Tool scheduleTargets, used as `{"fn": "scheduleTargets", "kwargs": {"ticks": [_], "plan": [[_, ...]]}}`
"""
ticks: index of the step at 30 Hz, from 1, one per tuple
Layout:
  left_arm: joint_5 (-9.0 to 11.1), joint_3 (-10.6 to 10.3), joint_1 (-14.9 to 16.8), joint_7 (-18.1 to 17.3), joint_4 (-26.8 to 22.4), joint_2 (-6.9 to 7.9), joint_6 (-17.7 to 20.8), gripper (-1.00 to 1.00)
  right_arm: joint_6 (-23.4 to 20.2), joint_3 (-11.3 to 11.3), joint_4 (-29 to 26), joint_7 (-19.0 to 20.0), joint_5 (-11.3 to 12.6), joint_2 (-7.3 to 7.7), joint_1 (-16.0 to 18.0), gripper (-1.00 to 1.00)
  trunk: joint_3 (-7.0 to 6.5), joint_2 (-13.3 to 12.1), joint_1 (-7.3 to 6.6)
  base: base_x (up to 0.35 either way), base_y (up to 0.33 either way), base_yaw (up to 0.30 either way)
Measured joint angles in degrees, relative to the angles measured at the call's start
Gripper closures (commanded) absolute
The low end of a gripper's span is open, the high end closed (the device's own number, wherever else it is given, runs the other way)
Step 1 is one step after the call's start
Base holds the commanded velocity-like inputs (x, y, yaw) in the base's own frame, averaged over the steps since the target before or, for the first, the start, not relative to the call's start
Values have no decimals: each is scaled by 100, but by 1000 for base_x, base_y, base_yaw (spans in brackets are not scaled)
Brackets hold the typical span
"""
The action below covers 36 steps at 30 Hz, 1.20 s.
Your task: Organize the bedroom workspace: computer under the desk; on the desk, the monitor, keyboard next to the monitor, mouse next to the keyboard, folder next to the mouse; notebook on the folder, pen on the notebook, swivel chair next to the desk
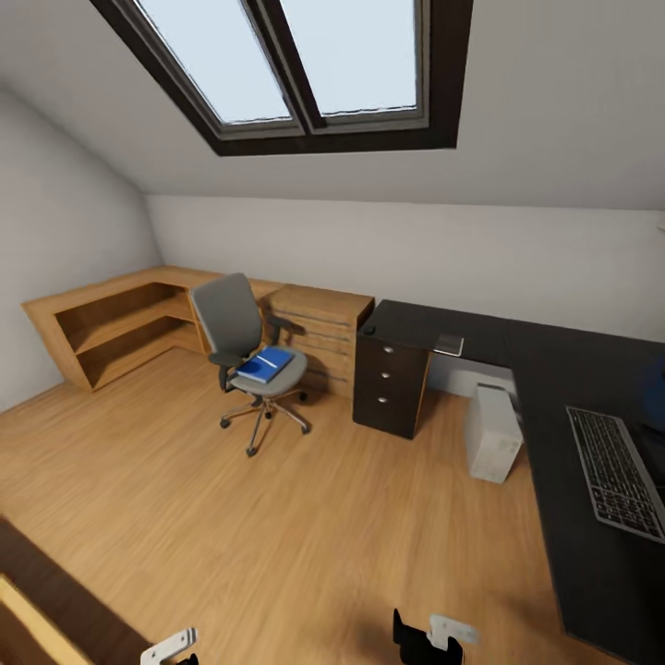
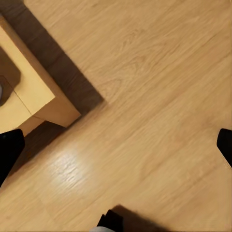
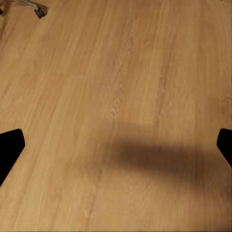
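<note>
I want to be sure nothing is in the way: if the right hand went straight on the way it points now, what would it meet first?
Most likely the bare wooden floor. The right hand points down at the planks with its fingers spread wide and nothing between them. How far off the floor lies is unclear.

Both my arms low, just poking in at bottom edge of head view. L gripper (image 1: 171, 649) at bottom left, only white/grey wrist bits and a dark tip visible. R gripper (image 1: 427, 640) at bottom centre-right, black fingers up, white bracket beside. L wrist view: L fingertips (image 2: 9, 147) at far left and right edges, wide apart, nothing between. R wrist view: R fingertips (image 3: 10, 147) same, spread wide, nothing held.
</note>
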<state>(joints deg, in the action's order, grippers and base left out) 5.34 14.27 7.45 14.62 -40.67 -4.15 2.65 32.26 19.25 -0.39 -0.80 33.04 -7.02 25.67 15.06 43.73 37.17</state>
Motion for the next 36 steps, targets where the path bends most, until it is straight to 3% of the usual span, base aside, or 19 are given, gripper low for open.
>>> {"fn": "scheduleTargets", "kwargs": {"ticks": [6,36], "plan": [[0,-125,1,5,2,-2,0,-100,0,3,-1,0,0,0,-4,-100,7,0,0,322,2,43],[0,-150,1,6,117,6,-9,-100,0,-5,-7,0,0,9,-5,-100,8,0,0,327,0,1]]}}
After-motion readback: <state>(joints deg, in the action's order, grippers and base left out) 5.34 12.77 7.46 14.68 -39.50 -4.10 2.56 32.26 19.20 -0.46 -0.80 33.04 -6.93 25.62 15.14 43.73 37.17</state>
